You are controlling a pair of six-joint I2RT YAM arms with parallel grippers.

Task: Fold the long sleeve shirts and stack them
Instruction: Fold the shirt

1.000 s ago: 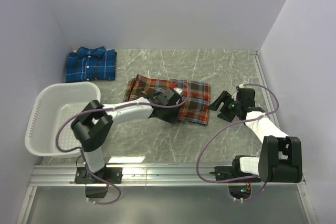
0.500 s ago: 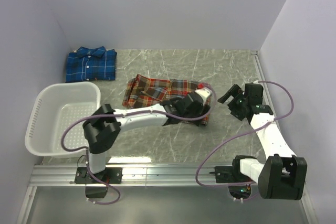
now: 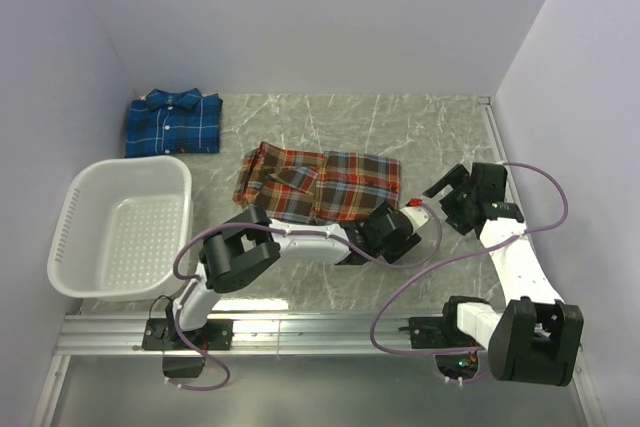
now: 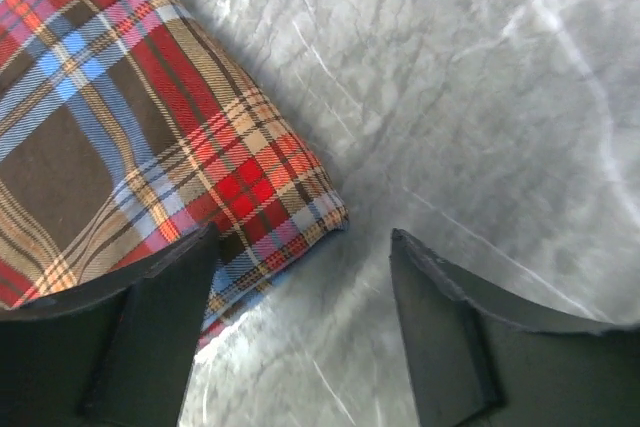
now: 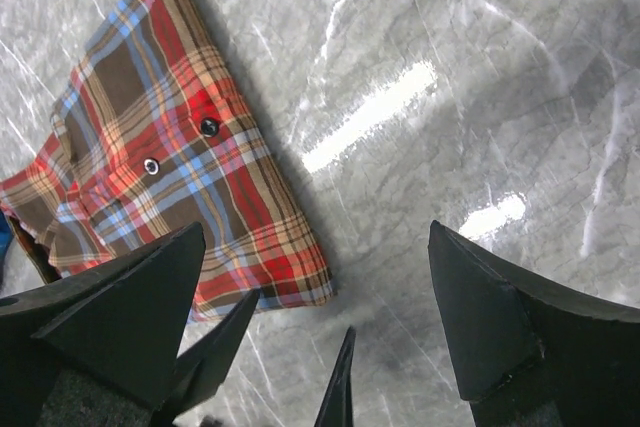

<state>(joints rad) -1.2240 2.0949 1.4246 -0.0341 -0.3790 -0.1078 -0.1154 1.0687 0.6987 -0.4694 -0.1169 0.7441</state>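
Grey marbled table (image 3: 420, 127) carried the white basket (image 3: 130, 163) at its left. Just beyond the basket the blue shirt (image 3: 172, 125) lay folded, seemingly done. Right of the basket, the red-orange shirt (image 3: 320, 185) looked only partly folded and unstacked. Further right, the left gripper (image 4: 302, 237) and right gripper (image 5: 315, 232) both gaped empty.
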